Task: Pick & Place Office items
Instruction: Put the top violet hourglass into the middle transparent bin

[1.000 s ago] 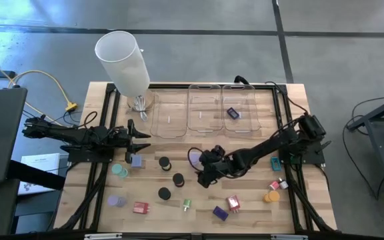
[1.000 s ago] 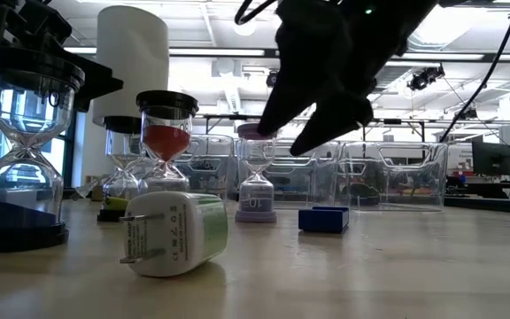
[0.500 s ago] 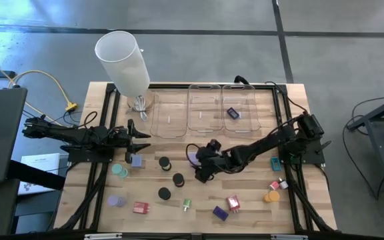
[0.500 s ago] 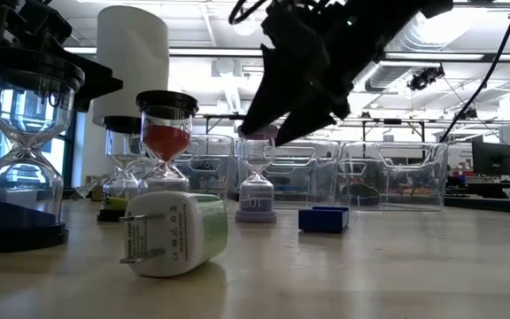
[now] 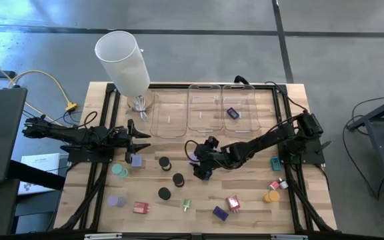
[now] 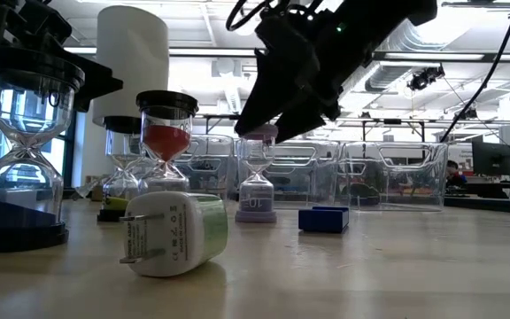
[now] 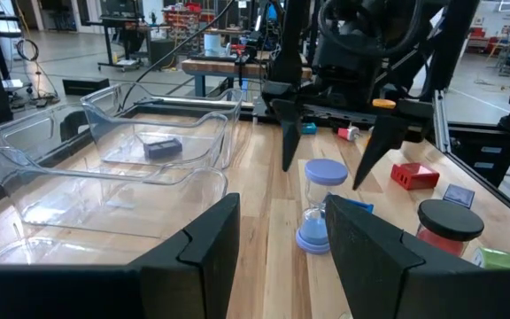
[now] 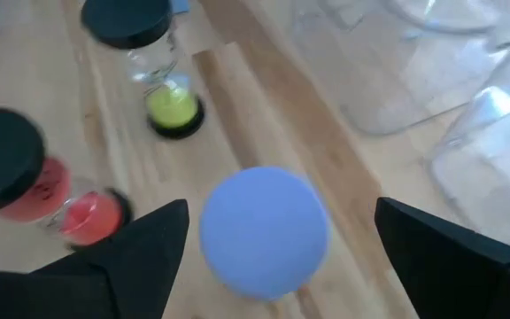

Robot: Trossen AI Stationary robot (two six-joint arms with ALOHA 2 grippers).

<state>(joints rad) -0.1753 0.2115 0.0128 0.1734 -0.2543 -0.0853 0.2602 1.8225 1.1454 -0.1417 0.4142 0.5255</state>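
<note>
A: Report right gripper [image 7: 330, 146] status.

B: Fingers spread wide, poised directly above the lavender-capped sand timer [image 8: 265, 230], one finger to each side, not touching it. The timer stands upright on the wooden table [image 5: 245, 200], just in front of the clear trays [image 5: 205, 110].

A: Left gripper [image 5: 137, 138]?

B: Parked at the table's left side above a small lavender block [image 5: 137, 160]. Fingers part-way apart, holding nothing.

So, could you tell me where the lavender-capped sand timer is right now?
In the high view the lavender-capped sand timer stands upright mid-table, below the clear trays, with the open right gripper around its cap.
</note>
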